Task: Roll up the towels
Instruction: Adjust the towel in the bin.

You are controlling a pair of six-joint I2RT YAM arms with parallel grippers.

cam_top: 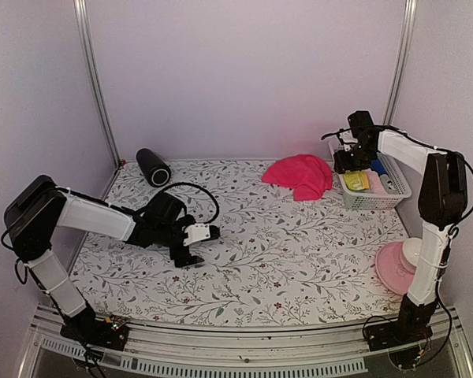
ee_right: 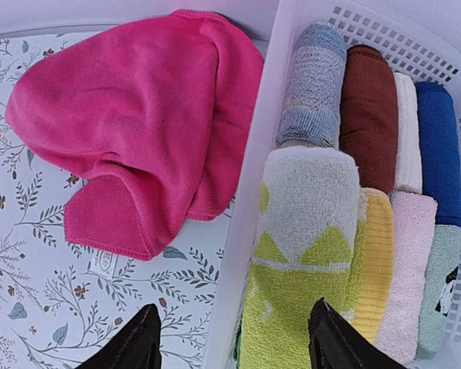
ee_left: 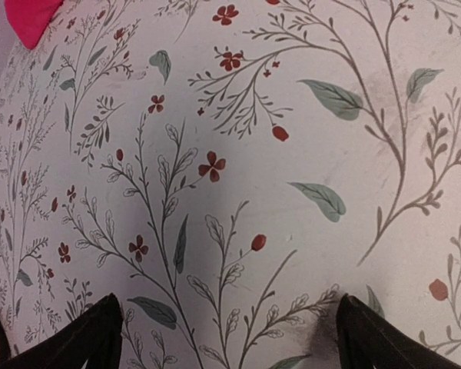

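Observation:
A hot pink towel (cam_top: 299, 175) lies crumpled and unrolled at the back of the table, left of a white basket (cam_top: 378, 203). It fills the upper left of the right wrist view (ee_right: 138, 123), and its corner shows in the left wrist view (ee_left: 31, 15). The basket (ee_right: 250, 200) holds several rolled towels, among them a green-and-white one (ee_right: 303, 254), a yellow one (ee_right: 376, 261) and a blue one (ee_right: 438, 146). My right gripper (ee_right: 234, 346) is open and empty above the basket's left wall (cam_top: 348, 161). My left gripper (ee_left: 230, 346) is open and empty just over the bare floral cloth (cam_top: 195, 246).
A black cylinder (cam_top: 153, 167) lies at the back left. A pink plate with a white bowl (cam_top: 402, 264) sits at the right edge beside the right arm. Metal frame posts and walls close in the back and sides.

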